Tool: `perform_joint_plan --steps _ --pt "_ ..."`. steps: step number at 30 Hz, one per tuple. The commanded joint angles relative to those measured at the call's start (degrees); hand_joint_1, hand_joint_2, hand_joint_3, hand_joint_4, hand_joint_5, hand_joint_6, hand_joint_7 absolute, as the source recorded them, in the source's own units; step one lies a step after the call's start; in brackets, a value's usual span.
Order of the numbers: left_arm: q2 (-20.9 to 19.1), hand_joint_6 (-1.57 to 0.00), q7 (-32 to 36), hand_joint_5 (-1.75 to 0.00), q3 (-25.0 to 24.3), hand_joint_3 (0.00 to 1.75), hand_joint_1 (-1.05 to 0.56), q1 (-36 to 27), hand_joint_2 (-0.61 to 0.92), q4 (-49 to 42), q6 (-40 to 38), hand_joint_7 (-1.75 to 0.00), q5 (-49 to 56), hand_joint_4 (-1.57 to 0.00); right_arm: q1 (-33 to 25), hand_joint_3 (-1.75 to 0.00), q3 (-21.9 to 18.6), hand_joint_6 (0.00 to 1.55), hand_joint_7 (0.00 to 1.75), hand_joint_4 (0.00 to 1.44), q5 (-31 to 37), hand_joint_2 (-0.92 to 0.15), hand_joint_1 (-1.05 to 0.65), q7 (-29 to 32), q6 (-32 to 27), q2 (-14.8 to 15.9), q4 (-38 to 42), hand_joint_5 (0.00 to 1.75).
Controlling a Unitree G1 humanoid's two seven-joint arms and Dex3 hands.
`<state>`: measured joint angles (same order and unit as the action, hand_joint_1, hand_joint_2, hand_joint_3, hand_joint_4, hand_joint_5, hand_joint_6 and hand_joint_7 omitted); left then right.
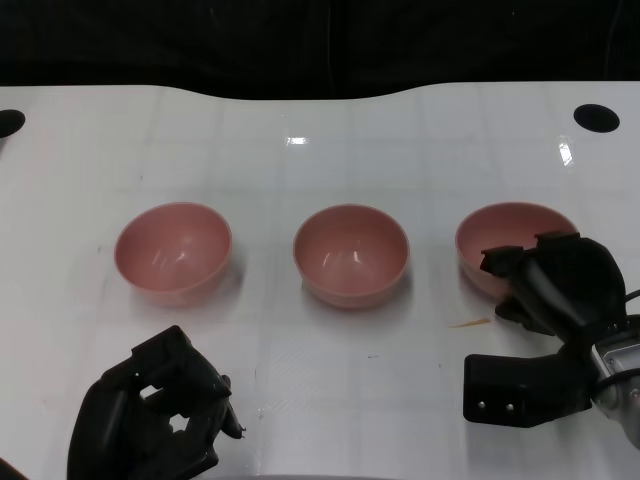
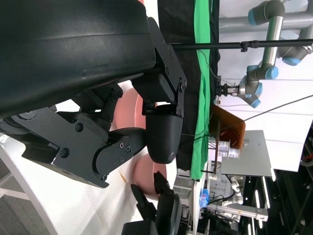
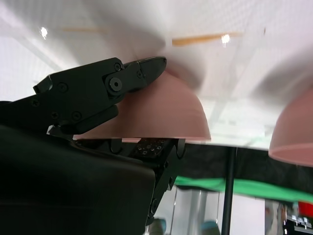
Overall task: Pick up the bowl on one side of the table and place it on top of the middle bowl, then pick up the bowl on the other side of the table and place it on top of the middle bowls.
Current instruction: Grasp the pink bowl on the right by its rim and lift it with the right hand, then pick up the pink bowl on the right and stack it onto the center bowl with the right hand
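Three pink bowls stand in a row on the white table [image 1: 300, 130]: the left bowl [image 1: 173, 252], the middle bowl [image 1: 351, 254] and the right bowl [image 1: 505, 238]. My right hand [image 1: 555, 280] is closing on the right bowl at its near right rim. In the right wrist view one finger [image 3: 142, 73] presses the outer wall of this bowl [image 3: 166, 110] while others reach inside the rim. The middle bowl [image 3: 293, 132] shows beside it. My left hand [image 1: 155, 415] hovers near the front edge, below the left bowl, fingers curled in and holding nothing.
A thin tan sliver [image 1: 470, 322] lies on the table just in front of the right bowl. Round black holes sit at the far right [image 1: 596, 117] and far left [image 1: 8, 122]. A dark backdrop runs behind the table's far edge.
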<state>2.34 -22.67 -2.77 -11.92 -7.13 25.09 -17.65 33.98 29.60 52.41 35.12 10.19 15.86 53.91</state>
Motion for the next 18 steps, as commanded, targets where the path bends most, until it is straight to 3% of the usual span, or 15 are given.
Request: perform_joint_plan --steps 1,4,5,6,8,11,15,18 --pt "-0.46 -0.82 0.47 -1.6 -0.16 0.94 -0.12 -0.15 0.6 0.4 0.54 -1.38 0.68 -0.83 1.82 -0.11 0.18 0.67 1.7 0.88 -0.13 -0.92 -0.18 5.63 2.03 1.06 -0.47 1.74" --pt "-0.42 -0.82 0.6 -1.6 -0.18 0.94 -0.12 -0.15 0.6 0.42 0.43 -1.39 0.89 -0.82 2.32 -0.19 0.12 0.67 1.74 0.88 -0.04 -0.92 -0.17 8.37 3.25 1.46 -2.33 1.75" --pt "-0.4 -0.82 0.66 -1.6 -0.2 0.94 -0.12 -0.15 0.6 0.43 0.4 -1.39 0.96 -0.83 2.3 -0.41 -0.03 0.69 1.74 0.9 -0.17 -0.79 -0.17 8.76 3.41 1.52 -3.19 1.75" --pt "-0.38 -0.82 0.7 -1.6 -0.21 0.94 -0.12 -0.15 0.6 0.43 0.38 -1.39 1.01 -0.83 2.25 -0.77 -0.11 0.7 1.75 0.9 -0.27 -0.59 -0.17 8.99 3.49 1.58 -3.85 1.75" --pt "-0.34 -0.82 0.71 -1.6 -0.25 0.95 -0.12 -0.15 0.6 0.44 0.35 -1.4 1.08 -0.83 2.14 -0.97 -0.12 0.71 1.75 0.91 -0.36 -0.48 -0.17 9.09 3.48 1.67 -4.39 1.75" --pt "-0.29 -0.82 0.68 -1.6 -0.3 0.95 -0.12 -0.15 0.6 0.45 0.34 -1.4 1.14 -0.83 2.01 -1.04 -0.08 0.71 1.75 0.91 -0.41 -0.44 -0.17 9.02 3.37 1.75 -4.7 1.75" --pt "-0.32 -0.81 0.24 -1.6 -0.33 0.95 -0.12 -0.12 0.6 0.22 0.45 -1.4 0.88 -0.83 0.75 -1.25 -1.78 0.77 1.75 0.97 -3.19 -0.38 -0.15 7.27 8.49 1.36 -17.4 1.75" --pt "-0.34 -0.81 0.05 -1.61 -0.29 0.95 -0.13 -0.11 0.6 0.25 0.51 -1.4 0.67 -0.82 0.31 -1.26 -2.33 0.76 1.75 0.97 -4.43 -0.38 -0.18 4.34 9.85 0.97 -21.89 1.75"
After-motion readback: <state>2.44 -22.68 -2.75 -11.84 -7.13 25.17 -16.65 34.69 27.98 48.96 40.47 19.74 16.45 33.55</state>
